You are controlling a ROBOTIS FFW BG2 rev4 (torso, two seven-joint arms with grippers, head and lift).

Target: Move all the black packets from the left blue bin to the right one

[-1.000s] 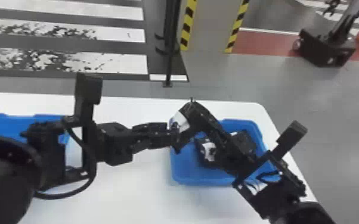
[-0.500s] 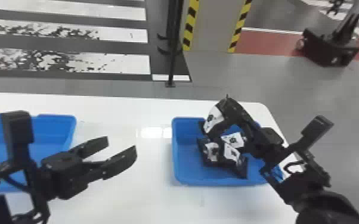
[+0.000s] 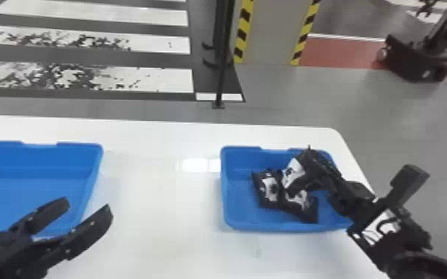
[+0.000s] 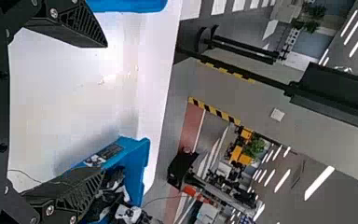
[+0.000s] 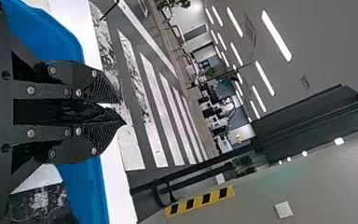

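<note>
My left gripper (image 3: 88, 206) stands open with nothing between its fingers, near the right front of the left blue bin (image 3: 48, 185); in the left wrist view the same gripper (image 4: 105, 109) has its fingers wide apart. Over the right blue bin (image 3: 241, 219) is my right gripper (image 3: 309, 160), shut on a black packet with a white label (image 3: 293, 174). Between the right gripper's fingers (image 5: 122, 112) in the right wrist view, dark crinkled packet material (image 5: 81, 111) shows. Other black-and-white packets (image 3: 269, 188) lie in the right bin, partly hidden by the held one.
Both bins stand on a white table (image 3: 159, 200), with a wide gap between them. The right bin sits close to the table's right edge. Behind the table, a thin black post (image 3: 221, 74) rises from the floor.
My left arm has drawn back from beside the right gripper to near the left bin, its gripper now open. The right gripper, with the packet, has shifted right and over the right bin.
</note>
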